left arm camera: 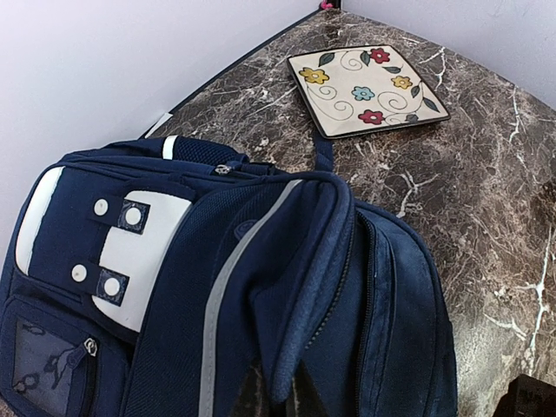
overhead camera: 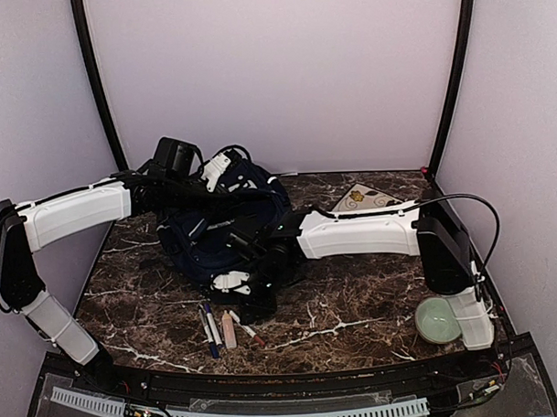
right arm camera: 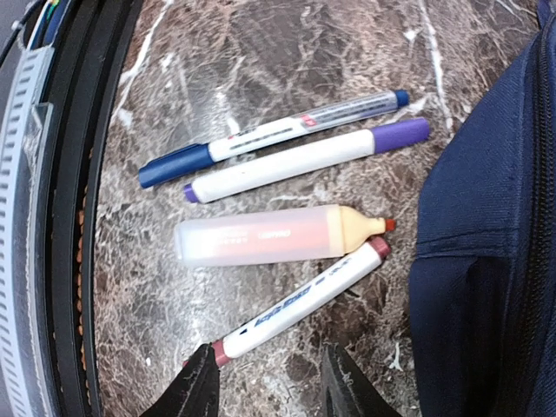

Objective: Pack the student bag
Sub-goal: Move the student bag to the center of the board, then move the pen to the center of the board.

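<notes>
The student bag (overhead camera: 220,231) is navy blue with a white patch (left arm camera: 130,256) and lies at the table's middle left. My left gripper (overhead camera: 230,185) is at its far top, shut on a fold of the bag's zipper flap (left arm camera: 304,287). The dark fingers (left arm camera: 252,395) show on either side of the fold. My right gripper (right arm camera: 269,387) hangs open just in front of the bag, over several pens on the table. A white marker with maroon ends (right arm camera: 300,300) lies slanted between the fingers, its near end beside the left fingertip (right arm camera: 195,387). Beyond it lie an orange highlighter (right arm camera: 261,236), a purple-capped marker (right arm camera: 304,161) and a blue pen (right arm camera: 269,135).
A square floral plate (left arm camera: 365,87) lies at the back right of the marble table (overhead camera: 355,297). A pale green bowl (overhead camera: 438,320) sits at the front right beside the right arm's base. The black front rail (right arm camera: 74,217) runs close to the pens.
</notes>
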`<state>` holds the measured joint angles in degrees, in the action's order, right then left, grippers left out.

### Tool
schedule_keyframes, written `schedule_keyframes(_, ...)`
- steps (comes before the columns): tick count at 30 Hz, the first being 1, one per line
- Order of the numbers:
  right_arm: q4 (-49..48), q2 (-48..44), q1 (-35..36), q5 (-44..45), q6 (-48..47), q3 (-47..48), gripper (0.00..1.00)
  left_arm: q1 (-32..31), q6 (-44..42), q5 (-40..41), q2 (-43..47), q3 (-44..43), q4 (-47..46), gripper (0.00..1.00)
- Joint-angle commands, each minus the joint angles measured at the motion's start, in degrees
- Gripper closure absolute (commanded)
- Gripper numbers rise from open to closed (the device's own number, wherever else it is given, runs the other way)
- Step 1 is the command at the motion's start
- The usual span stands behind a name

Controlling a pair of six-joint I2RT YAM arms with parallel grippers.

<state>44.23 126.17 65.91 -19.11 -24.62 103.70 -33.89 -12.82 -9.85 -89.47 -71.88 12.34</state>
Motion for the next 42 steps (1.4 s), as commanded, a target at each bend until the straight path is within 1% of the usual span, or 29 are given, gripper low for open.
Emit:
schedule_keyframes(1,-0.55,2.92,-0.70,0.55,4.77,3.07,0.58,-0.04,0.71,-2.60,1.26,-2.04,-3.97,1.00)
schedule_keyframes(12,3.32,7.74,0.28,0.44,4.91,7.40,0.55,-0.08,0.43,-2.53,1.34,-2.04,-3.74,1.00)
schedule_keyframes(21,4.45,9.84,0.95,6.29,4.81,8.41,0.55,-0.03,0.34,-2.57,1.49,-2.13,-3.56,1.00)
schedule_keyframes(24,4.76,10.23,1.44,10.06,3.50,8.30,0.58,-0.04,0.23,-2.61,1.58,-2.13,-3.55,1.00)
schedule_keyframes(26,5.57,10.09,1.50,11.30,2.22,8.27,0.63,-0.04,0.17,-2.55,1.58,-2.09,-3.50,1.00)
schedule_keyframes(32,6.45,7.26,1.48,16.62,-2.02,6.06,0.70,-0.08,0.04,-2.55,1.68,-2.13,-3.49,1.00)
schedule_keyframes(35,6.88,5.82,1.50,18.73,-4.93,4.43,0.77,-0.04,-0.01,-2.55,1.75,-2.12,-3.47,1.00)
schedule_keyframes(42,8.13,2.17,1.33,19.12,-10.18,-0.80,0.82,-0.04,-0.14,-2.29,1.76,-1.96,-3.50,1.00)
